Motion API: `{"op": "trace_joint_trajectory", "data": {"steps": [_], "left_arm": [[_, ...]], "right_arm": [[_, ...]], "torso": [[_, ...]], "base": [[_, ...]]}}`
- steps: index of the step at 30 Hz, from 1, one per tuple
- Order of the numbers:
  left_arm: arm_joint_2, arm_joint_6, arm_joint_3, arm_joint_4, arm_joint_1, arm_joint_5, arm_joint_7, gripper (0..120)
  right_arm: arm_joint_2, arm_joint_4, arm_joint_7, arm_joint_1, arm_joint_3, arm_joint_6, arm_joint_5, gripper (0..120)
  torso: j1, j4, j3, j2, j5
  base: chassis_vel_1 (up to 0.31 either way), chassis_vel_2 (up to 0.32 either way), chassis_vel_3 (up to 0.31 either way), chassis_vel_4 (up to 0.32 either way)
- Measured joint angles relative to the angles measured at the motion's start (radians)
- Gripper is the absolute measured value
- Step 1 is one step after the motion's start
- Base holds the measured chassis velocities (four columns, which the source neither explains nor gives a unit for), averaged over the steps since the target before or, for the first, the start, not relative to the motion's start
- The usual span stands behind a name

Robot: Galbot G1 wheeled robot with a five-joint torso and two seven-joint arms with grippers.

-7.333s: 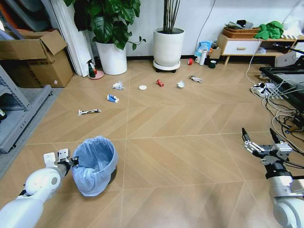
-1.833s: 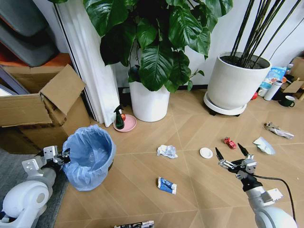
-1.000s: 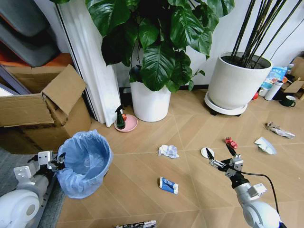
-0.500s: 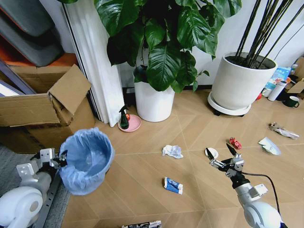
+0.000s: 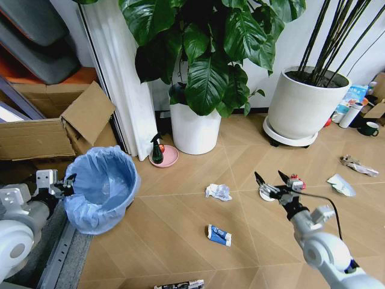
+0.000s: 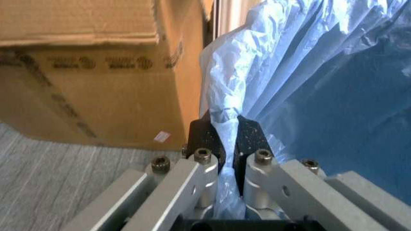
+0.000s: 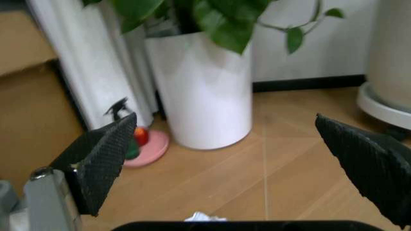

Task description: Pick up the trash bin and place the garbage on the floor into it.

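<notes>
The trash bin [image 5: 99, 191], lined with a crinkly light-blue bag [image 6: 308, 96], hangs at the left off my left gripper [image 5: 59, 183], which is shut on its rim [image 6: 224, 139]. Garbage lies on the floor: crumpled white paper [image 5: 218, 191], a blue-white packet [image 5: 220, 235], a black-white tube [image 5: 179, 284], a red wrapper [image 5: 296, 182], a silvery wrapper [image 5: 357, 164] and a white scrap [image 5: 340, 185]. My right gripper [image 5: 271, 180] is open high above a white disc [image 5: 264, 194], right of the paper. In the right wrist view the gripper [image 7: 237, 163] has its fingers [image 7: 103, 159] spread wide, with the paper's edge [image 7: 199, 217] below.
A cardboard box [image 5: 54, 129] stands behind the bin. Two white plant pots [image 5: 194, 129] [image 5: 299, 109] line the wall. A green spray bottle on a pink saucer [image 5: 163, 156] sits by the nearer pot. A mug [image 5: 367, 128] and flask [image 5: 348, 115] stand far right.
My right gripper has come down and moved left, over the white disc. The left arm has drawn the bin slightly left and up.
</notes>
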Motion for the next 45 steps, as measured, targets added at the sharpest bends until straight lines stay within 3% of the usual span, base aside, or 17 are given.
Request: {"op": "trace_joint_trajectory", "data": {"steps": [6, 9, 10, 13, 14, 16, 18, 20, 22, 24, 26, 29, 31, 36, 45], "left_arm": [[-0.018, 0.002, -0.041, -0.009, 0.037, 0.006, 0.004, 0], [-0.04, 0.002, -0.06, -0.022, 0.059, 0.013, 0.006, 0], [-0.04, 0.002, -0.06, -0.022, 0.059, 0.013, 0.006, 0], [-0.067, 0.003, -0.093, -0.04, 0.104, 0.029, 0.015, 0], [-0.073, 0.003, -0.102, -0.045, 0.116, 0.031, 0.017, 0], [-0.077, 0.003, -0.109, -0.048, 0.124, 0.032, 0.018, 0], [-0.088, 0.002, -0.13, -0.059, 0.146, 0.037, 0.021, 0], [-0.092, 0.001, -0.134, -0.063, 0.152, 0.039, 0.022, 0], [-0.105, 0.0, -0.147, -0.074, 0.17, 0.045, 0.025, 0], [-0.108, 0.0, -0.149, -0.075, 0.172, 0.047, 0.025, 0], [-0.122, 0.0, -0.155, -0.085, 0.181, 0.052, 0.027, 0], [-0.138, 0.0, -0.161, -0.097, 0.188, 0.057, 0.028, 0], [-0.159, 0.0, -0.173, -0.116, 0.201, 0.063, 0.028, 0], [-0.182, 0.0, -0.191, -0.141, 0.233, 0.08, 0.034, 0], [-0.194, 0.0, -0.199, -0.164, 0.247, 0.084, 0.034, 0]], "right_arm": [[-0.059, -0.078, -0.109, 0.014, -0.037, 0.08, -0.009, 100], [-0.078, -0.193, -0.281, 0.07, -0.063, 0.159, -0.019, 100], [-0.078, -0.193, -0.281, 0.07, -0.063, 0.159, -0.019, 100], [-0.095, -0.314, -0.45, 0.164, -0.093, 0.21, -0.114, 100], [-0.099, -0.36, -0.55, 0.208, -0.109, 0.204, -0.115, 100], [-0.101, -0.389, -0.618, 0.239, -0.123, 0.191, -0.101, 100], [-0.103, -0.506, -0.779, 0.365, -0.214, 0.185, -0.043, 100], [-0.101, -0.532, -0.811, 0.395, -0.239, 0.187, -0.033, 100], [-0.084, -0.653, -0.981, 0.513, -0.338, 0.181, 0.03, 100], [-0.081, -0.672, -1.007, 0.529, -0.353, 0.179, 0.041, 100], [-0.057, -0.771, -1.138, 0.623, -0.434, 0.179, 0.082, 100], [-0.047, -0.807, -1.237, 0.684, -0.488, 0.148, 0.05, 100], [-0.026, -0.823, -1.331, 0.742, -0.522, 0.1, -0.097, 100], [0.002, -0.831, -1.386, 0.791, -0.569, 0.078, -0.256, 100], [0.061, -0.858, -1.339, 0.789, -0.638, 0.067, -0.328, 100]], "torso": [[0.0, -0.0002, 0.0, 0.0, 0.0004], [0.0, -0.0004, 0.0, 0.0, 0.0003], [0.0, -0.0004, 0.0, 0.0, 0.0003], [0.0, 0.0, 0.0, 0.0, -0.0001], [0.0, 0.0, 0.0, 0.0, -0.0003], [0.0, 0.0, 0.0, 0.0, 0.0001], [0.0, -0.0003, 0.0, 0.0, 0.0003], [0.0, 0.0, 0.0, 0.0, 0.0001], [0.0, 0.0003, 0.0, 0.0, 0.0002], [0.0, 0.0, 0.0, 0.0, 0.0002], [0.0, 0.0006, 0.0, 0.0, 0.0008], [0.0, 0.0003, 0.0, 0.0, 0.0], [0.0, -0.0003, 0.0, 0.0, 0.0002], [0.0, 0.0002, 0.0, 0.0, 0.0002], [0.0, -0.0001, 0.0, 0.0, 0.0]], "base": [[0.0, 0.0, 0.0, 0.0], [0.0, 0.0, 0.0, 0.0], [0.0, 0.0, 0.0, 0.0], [0.0, 0.0, 0.0, 0.0], [0.0, 0.0, 0.0, 0.0], [0.0, 0.0, 0.0, 0.0], [0.0, 0.0, 0.0, 0.0], [0.0, 0.0, 0.0, 0.0], [0.0, 0.0, 0.0, 0.0], [0.0, 0.0, 0.0, 0.0], [0.0, 0.0, 0.0, 0.0], [0.0, 0.0, 0.0, 0.0], [0.0, 0.0, 0.0, 0.0], [0.0, 0.0, 0.0, 0.0], [0.0, 0.0, 0.0, 0.0]]}}
